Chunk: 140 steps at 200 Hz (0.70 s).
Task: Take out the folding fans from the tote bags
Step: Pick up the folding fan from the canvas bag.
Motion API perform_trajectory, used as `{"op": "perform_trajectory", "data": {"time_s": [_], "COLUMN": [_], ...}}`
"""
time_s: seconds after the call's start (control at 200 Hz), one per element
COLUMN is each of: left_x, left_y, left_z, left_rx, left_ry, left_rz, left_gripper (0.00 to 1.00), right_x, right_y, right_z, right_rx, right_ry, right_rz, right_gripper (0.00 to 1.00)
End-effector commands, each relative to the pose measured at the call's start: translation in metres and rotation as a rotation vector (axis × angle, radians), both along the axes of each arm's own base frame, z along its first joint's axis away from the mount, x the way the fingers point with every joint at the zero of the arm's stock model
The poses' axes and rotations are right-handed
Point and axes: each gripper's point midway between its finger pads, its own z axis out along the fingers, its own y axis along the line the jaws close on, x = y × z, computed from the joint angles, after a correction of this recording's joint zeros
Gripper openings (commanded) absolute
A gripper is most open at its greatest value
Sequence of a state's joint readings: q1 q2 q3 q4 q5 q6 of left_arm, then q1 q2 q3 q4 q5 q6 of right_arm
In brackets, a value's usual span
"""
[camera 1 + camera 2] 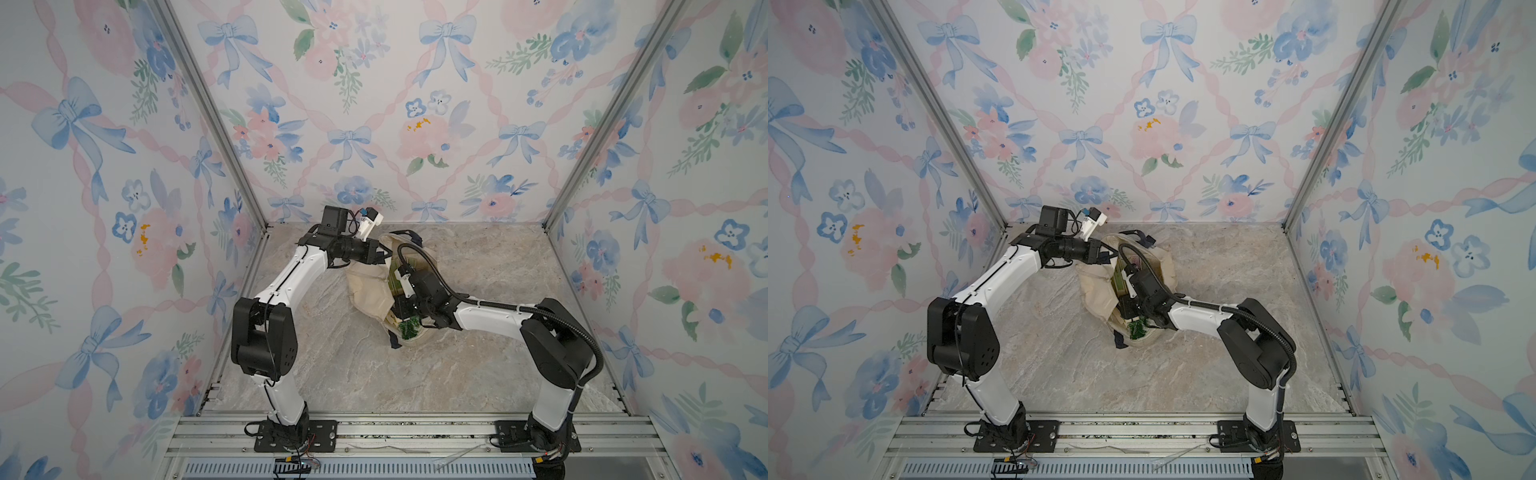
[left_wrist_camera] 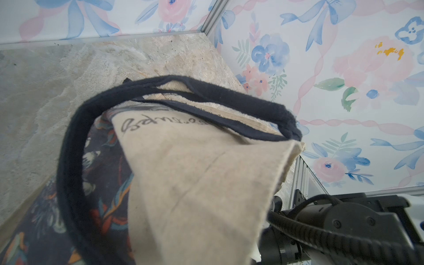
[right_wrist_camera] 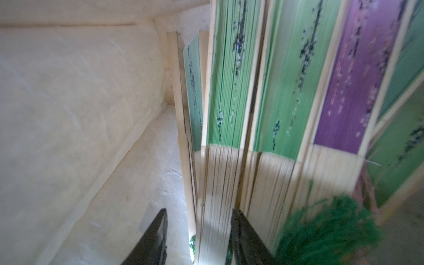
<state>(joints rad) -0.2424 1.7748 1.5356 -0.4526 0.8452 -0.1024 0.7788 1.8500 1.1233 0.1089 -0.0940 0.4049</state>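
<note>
The left pincer (image 1: pixel 384 253) grips the rim of the tote bag (image 1: pixel 365 286), apparently to keep its mouth open, while the right pincer (image 3: pixel 199 211), jaws apart inside, straddles the ribs of one green fan (image 3: pixel 220 103), the other folding fans (image 3: pixel 286 91) just beside it.

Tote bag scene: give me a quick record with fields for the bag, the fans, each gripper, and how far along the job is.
bag: cream tote bag on the marble table, mouth open upward
fans: several closed folding fans, green and purple, inside the bag
left gripper: shut on the bag's far rim
right gripper: open, inside the bag, jaws either side of one green fan at its ribs
progress: no fan seen outside the bag
</note>
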Motion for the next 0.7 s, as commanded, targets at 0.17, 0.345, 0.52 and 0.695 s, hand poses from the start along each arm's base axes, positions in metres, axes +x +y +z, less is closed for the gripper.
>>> {"op": "perform_trajectory", "data": {"time_s": [0.17, 0.345, 0.52, 0.695], "left_x": [-0.001, -0.001, -0.001, -0.002], "left_y": [-0.007, -0.007, -0.008, -0.009], "left_z": [0.011, 0.01, 0.009, 0.009], "left_rx": [-0.012, -0.01, -0.008, -0.007], "left_ry": [-0.02, -0.019, -0.016, -0.017], "left_rz": [-0.021, -0.022, -0.023, -0.027], "left_gripper": [0.0, 0.0, 0.0, 0.0], "right_x": [0.006, 0.007, 0.007, 0.009], "right_y": [-0.005, -0.006, -0.005, 0.001], "right_z": [-0.015, -0.017, -0.023, -0.023], "right_rx": [-0.015, -0.025, -0.025, -0.008], "right_ry": [0.025, 0.025, 0.036, 0.041], "right_rz": [-0.033, -0.031, -0.026, -0.013], "right_gripper": [0.47, 0.47, 0.47, 0.47]}}
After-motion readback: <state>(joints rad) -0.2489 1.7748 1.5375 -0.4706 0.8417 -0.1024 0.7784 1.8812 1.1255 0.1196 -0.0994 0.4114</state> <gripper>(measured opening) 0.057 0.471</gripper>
